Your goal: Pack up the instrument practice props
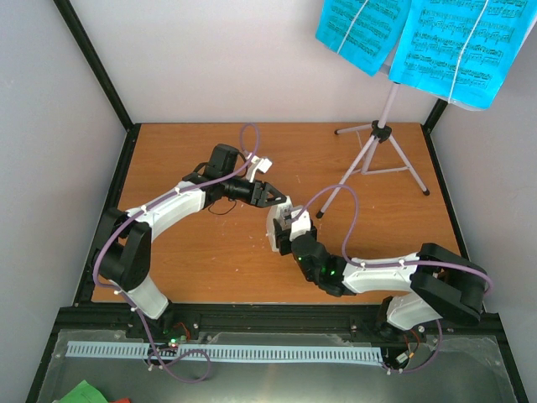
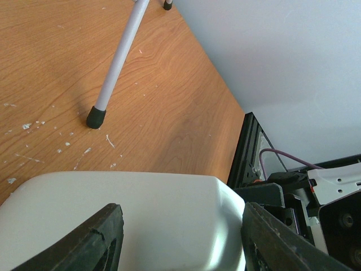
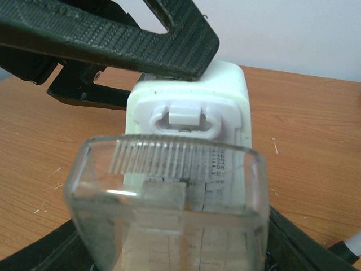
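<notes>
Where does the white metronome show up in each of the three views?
Top external: metronome near the centre of the picture, just left of the music stand leg.
Left wrist: its white body fills the bottom edge.
Right wrist: centre frame, with its clear cover nearest the lens.
Shared landmark: the music stand leg, plain in the top and left wrist views.

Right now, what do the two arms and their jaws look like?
The left arm and right arm have white shells with black joints. A purple cable loops along each, tied down. The jaws are black and textured. A green light glows on the right arm.
</notes>
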Robot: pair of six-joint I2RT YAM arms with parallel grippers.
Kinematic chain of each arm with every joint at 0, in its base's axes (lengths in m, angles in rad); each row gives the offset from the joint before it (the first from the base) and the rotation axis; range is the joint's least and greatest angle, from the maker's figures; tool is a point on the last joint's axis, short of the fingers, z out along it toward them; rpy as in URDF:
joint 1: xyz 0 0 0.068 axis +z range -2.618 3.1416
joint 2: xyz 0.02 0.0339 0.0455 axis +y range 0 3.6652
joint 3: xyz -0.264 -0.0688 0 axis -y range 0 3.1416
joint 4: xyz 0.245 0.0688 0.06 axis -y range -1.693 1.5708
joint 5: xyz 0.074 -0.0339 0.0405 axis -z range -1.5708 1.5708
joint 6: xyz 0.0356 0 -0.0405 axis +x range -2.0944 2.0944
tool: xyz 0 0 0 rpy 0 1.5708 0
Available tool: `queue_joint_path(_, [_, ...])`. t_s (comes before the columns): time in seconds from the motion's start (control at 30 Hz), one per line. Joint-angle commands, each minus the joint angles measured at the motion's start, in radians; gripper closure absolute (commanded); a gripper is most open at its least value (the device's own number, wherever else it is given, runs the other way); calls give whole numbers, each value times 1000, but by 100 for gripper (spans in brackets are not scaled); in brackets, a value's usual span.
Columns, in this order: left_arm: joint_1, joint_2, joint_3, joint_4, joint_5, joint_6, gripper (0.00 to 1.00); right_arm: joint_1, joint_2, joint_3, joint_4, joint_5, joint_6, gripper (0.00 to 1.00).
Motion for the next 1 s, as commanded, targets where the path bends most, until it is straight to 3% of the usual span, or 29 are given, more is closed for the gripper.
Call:
queue_joint_path(0.0, [-9, 22, -6, -58, -32, 24, 42, -6, 38, 11, -92, -30, 10, 47])
queue_joint_path(0.4, [-10, 15, -8, -61, -46, 27, 42, -6, -11, 12, -118, -26, 2, 32])
queue_joint_path(0.97, [-10, 12, -8, -66, -48, 29, 42, -60, -55, 84, -220, -108, -40, 25])
